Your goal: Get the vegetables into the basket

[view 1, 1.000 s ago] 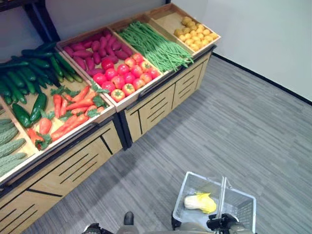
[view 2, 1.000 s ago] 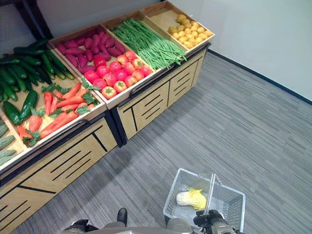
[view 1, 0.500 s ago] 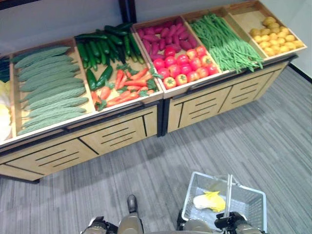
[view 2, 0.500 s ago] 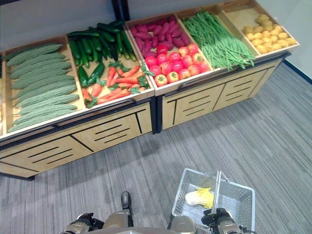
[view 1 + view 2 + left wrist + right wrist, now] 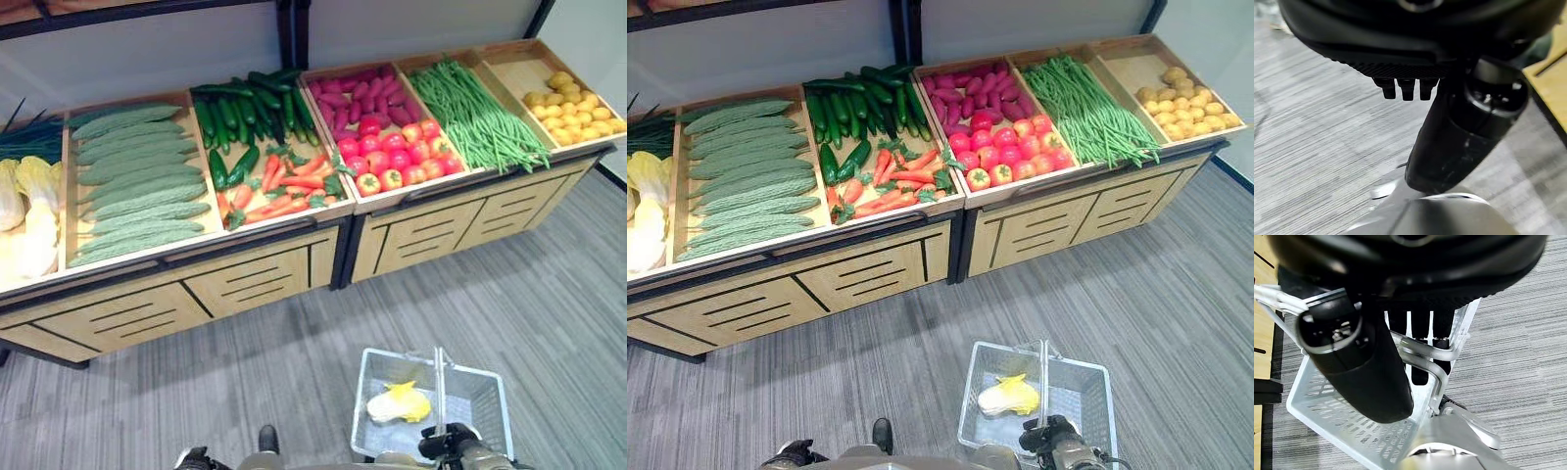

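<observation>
- So far, the basket (image 5: 431,403), a pale plastic one at the lower right of the left eye view, holds one vegetable: a yellow-white cabbage (image 5: 398,403) lying on its floor toward its left side.
- The rest of the produce sits on the wooden display stand (image 5: 255,279) across the upper half of the frame: more cabbages (image 5: 24,211) at the far left, ridged green gourds (image 5: 127,186), dark cucumbers (image 5: 235,108), carrots (image 5: 284,186), purple sweet potatoes (image 5: 353,88), tomatoes (image 5: 402,162), green beans (image 5: 480,113) and yellow fruits (image 5: 573,103) at the far right.
- I judge the task to be early on: one item is in, and the bins look full.
- The right hand (image 5: 453,448), at the bottom edge right of centre, is curled round the basket's handle (image 5: 1422,355); in the right wrist view its fingers (image 5: 1420,328) hook over the metal bar and the thumb crosses in front, so it carries the basket.
- The left hand (image 5: 1410,73) hangs low over the grey floor (image 5: 549,294) with nothing in it; its fingers are spread open, the thumb pointing down.
</observation>
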Motion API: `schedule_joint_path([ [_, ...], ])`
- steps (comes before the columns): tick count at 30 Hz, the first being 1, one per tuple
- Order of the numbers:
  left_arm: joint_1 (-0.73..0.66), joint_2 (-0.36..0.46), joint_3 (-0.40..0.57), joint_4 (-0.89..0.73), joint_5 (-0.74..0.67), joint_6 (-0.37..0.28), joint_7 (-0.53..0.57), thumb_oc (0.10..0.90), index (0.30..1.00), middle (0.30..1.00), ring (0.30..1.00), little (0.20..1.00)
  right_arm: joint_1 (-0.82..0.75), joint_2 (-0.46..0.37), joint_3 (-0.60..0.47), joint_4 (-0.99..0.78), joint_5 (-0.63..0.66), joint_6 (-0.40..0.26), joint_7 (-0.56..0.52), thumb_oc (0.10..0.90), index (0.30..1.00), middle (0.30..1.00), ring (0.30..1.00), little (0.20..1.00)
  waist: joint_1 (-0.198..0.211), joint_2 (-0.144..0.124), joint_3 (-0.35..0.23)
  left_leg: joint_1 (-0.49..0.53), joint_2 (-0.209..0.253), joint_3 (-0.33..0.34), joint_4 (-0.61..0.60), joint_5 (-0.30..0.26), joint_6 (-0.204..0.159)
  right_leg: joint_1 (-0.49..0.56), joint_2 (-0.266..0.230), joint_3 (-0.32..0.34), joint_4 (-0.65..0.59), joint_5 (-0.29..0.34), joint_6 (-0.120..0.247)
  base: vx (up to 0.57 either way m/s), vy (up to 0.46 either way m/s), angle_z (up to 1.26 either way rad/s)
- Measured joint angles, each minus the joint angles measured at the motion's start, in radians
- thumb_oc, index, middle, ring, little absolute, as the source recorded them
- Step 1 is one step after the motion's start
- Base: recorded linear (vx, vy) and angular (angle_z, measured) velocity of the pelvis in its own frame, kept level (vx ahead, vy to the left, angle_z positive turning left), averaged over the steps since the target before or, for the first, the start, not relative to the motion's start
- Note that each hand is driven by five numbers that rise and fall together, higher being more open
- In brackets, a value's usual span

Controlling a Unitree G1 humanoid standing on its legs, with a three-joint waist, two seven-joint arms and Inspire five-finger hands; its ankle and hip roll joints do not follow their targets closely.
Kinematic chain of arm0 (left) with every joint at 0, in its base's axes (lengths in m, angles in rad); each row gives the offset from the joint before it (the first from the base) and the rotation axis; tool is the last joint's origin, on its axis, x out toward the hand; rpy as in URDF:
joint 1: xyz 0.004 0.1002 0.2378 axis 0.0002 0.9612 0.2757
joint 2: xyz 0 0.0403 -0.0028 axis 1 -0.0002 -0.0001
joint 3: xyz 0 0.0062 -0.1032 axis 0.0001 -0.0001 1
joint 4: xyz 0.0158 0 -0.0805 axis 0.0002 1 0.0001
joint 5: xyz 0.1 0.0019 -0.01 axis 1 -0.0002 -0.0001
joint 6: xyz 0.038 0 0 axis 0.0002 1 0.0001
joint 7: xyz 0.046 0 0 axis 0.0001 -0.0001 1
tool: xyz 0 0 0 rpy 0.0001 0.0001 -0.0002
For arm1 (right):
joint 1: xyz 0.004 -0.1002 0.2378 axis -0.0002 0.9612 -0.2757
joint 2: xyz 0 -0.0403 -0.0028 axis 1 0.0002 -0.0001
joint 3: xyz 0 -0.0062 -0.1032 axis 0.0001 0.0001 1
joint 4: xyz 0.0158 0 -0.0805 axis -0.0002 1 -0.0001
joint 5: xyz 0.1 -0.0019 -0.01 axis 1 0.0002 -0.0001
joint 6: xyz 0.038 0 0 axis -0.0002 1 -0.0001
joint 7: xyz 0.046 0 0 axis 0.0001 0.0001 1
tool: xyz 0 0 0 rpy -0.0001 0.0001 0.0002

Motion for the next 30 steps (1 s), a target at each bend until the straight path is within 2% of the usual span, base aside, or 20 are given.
schedule_joint_path([
  [3,0.058,0.018,-0.013,-0.24,-0.089,-0.001,-0.008,0.9,1.0,1.0,1.0,1.0,0.012,-0.001,-0.003,-0.018,0.001,0.001,-0.002,0.4,0.3,0.3,0.3,0.3,0.002,0.0,0.0,0.002,0.0,0.003,-0.002,0.002,-0.003,0.002,0.001,0.0,-0.002,0.008,-0.011,0.03,0.041,0.0],
  [4,0.059,0.014,-0.013,-0.284,-0.104,-0.014,-0.016,0.9,1.0,1.0,1.0,1.0,0.012,-0.001,-0.004,-0.019,0.001,0.002,-0.003,0.4,0.3,0.3,0.3,0.3,0.002,0.0,0.0,0.003,0.0,0.004,-0.003,0.003,-0.004,0.002,0.0,0.001,-0.003,0.009,-0.01,0.03,0.036,-0.05],
  [5,0.082,0.015,-0.014,-0.421,-0.137,-0.003,-0.027,0.9,1.0,1.0,1.0,1.0,0.015,0.0,-0.004,-0.029,0.0,0.005,0.0,0.4,0.3,0.3,0.3,0.3,0.001,-0.002,0.001,0.009,-0.001,0.008,-0.012,0.006,-0.01,0.005,0.0,0.006,-0.009,0.011,-0.005,0.03,0.03,-0.07],
  [9,0.081,0.012,-0.013,-0.72,-0.187,-0.04,-0.047,0.9,1.0,1.0,1.0,1.0,0.03,-0.001,-0.006,-0.042,-0.011,0.01,0.009,0.4,0.3,0.3,0.3,0.3,-0.005,-0.002,0.001,0.037,-0.003,0.019,-0.033,0.01,-0.015,0.029,0.003,0.019,-0.039,0.028,0.004,0.03,0.02,-0.11],
  [12,0.026,0.041,-0.007,-0.826,-0.19,-0.038,-0.046,0.9,1.0,1.0,1.0,1.0,0.043,-0.003,-0.013,-0.047,-0.025,0.01,0.016,0.4,0.3,0.3,0.3,0.3,-0.018,-0.001,-0.005,0.054,-0.001,0.024,-0.049,0.013,-0.019,0.046,0.009,0.022,-0.068,0.04,0.003,0.04,0.017,-0.07],
  [14,-0.002,0.093,0.01,-0.904,-0.18,-0.03,-0.045,0.9,1.0,1.0,1.0,1.0,0.045,-0.004,-0.025,-0.052,-0.039,0.011,0.025,0.4,0.3,0.3,0.3,0.3,-0.031,-0.001,-0.005,0.059,0.001,0.027,-0.057,0.017,-0.021,0.057,0.015,0.023,-0.089,0.058,-0.007,0.05,0.019,-0.05],
  [17,-0.06,0.145,0.041,-0.925,-0.15,-0.025,-0.04,0.9,1.0,1.0,1.0,1.0,0.049,-0.01,-0.027,-0.047,-0.049,0.011,0.035,0.4,0.3,0.3,0.3,0.3,-0.036,0.002,-0.007,0.067,0.001,0.035,-0.067,0.018,-0.022,0.067,0.018,0.029,-0.116,0.071,-0.01,0.04,0.01,-0.09],
  [21,-0.188,0.295,0.058,-0.914,-0.034,-0.014,-0.02,0.9,1.0,1.0,1.0,1.0,0.04,-0.015,-0.023,-0.041,-0.069,0.01,0.047,0.4,0.3,0.3,0.3,0.3,-0.049,0.001,-0.007,0.071,0.002,0.051,-0.067,0.018,-0.022,0.071,0.021,0.043,-0.131,0.081,-0.009,0.03,0.014,-0.11],
  [23,-0.263,0.341,0.064,-0.876,0.04,-0.014,0.017,0.9,1.0,1.0,1.0,1.0,0.037,-0.018,-0.021,-0.04,-0.076,0.009,0.05,0.4,0.3,0.3,0.3,0.3,-0.06,0.002,-0.007,0.072,0.003,0.053,-0.067,0.018,-0.022,0.068,0.021,0.047,-0.131,0.082,-0.009,0.0,0.004,-0.03],
  [28,-0.443,0.508,-0.01,-0.719,0.151,-0.01,0.066,0.9,1.0,1.0,1.0,1.0,0.024,-0.023,-0.001,-0.043,-0.077,-0.005,0.053,0.4,0.3,0.3,0.3,0.3,-0.082,0.003,-0.01,0.056,0.011,0.075,-0.067,0.018,-0.029,0.039,0.026,0.07,-0.131,0.092,-0.013,-0.05,0.016,-0.15],
  [29,-0.486,0.536,-0.045,-0.688,0.182,-0.015,0.081,0.9,1.0,1.0,1.0,1.0,0.026,-0.027,0.003,-0.039,-0.077,-0.01,0.05,0.4,0.3,0.3,0.3,0.3,-0.09,0.006,-0.012,0.044,0.01,0.078,-0.068,0.02,-0.032,0.02,0.026,0.076,-0.131,0.099,-0.014,-0.18,0.051,-0.1],
  [30,-0.57,0.583,-0.148,-0.612,0.194,-0.015,0.079,0.9,1.0,1.0,1.0,1.0,0.023,-0.03,0.002,-0.039,-0.077,-0.015,0.047,0.4,0.3,0.3,0.3,0.3,-0.091,0.009,-0.016,0.022,0.01,0.08,-0.068,0.024,-0.033,-0.005,0.025,0.078,-0.128,0.104,-0.014,-0.16,0.039,-0.1],
])
